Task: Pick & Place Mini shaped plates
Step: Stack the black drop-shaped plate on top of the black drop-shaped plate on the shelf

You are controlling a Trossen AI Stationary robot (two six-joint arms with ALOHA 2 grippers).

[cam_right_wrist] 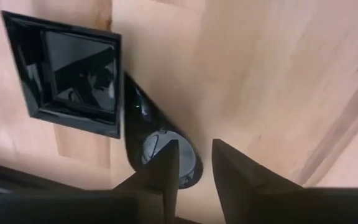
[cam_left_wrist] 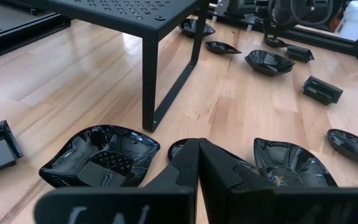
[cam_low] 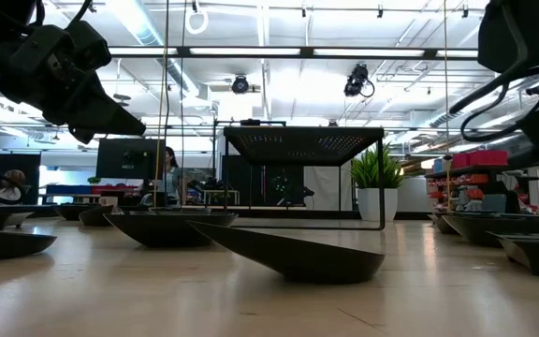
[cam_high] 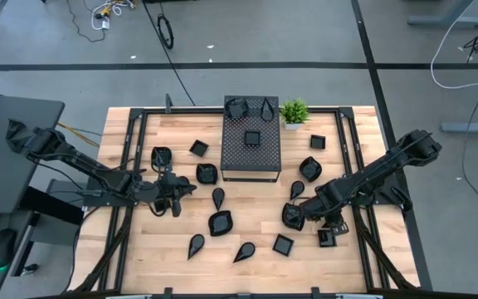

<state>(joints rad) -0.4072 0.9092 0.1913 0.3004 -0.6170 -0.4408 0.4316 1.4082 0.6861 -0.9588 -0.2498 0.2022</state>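
High view: my left hand (cam_high: 175,189) hangs over the left-middle of the wooden surface (cam_high: 139,141), near a leaf-shaped dish (cam_high: 207,174). My right hand (cam_high: 329,214) is low over a dish (cam_high: 293,218) at the right. More small black dishes lie scattered over the boards, and a few sit on top of the perforated box (cam_high: 252,149), beside the potted plant (cam_high: 294,110).

Low view: the nearest dish (cam_low: 288,253) is a shallow, glossy shell that rests on a narrow base with thin, raised edges. The box stands on thin legs.

Left wrist view: my left fingers (cam_left_wrist: 185,171) are pressed together with nothing between them. A leaf dish (cam_left_wrist: 101,155) lies just beyond them, next to a box leg.

Right wrist view: my right fingers (cam_right_wrist: 166,165) are spread. One finger is over the rim of a teardrop dish (cam_right_wrist: 160,146), which lies against a square dish (cam_right_wrist: 73,74).

Step in hand, my judgement: I should straddle the teardrop's rim and close gently. The glaze looks slick, so a shallow pinch could slip, and I should lift clear of the square dish.
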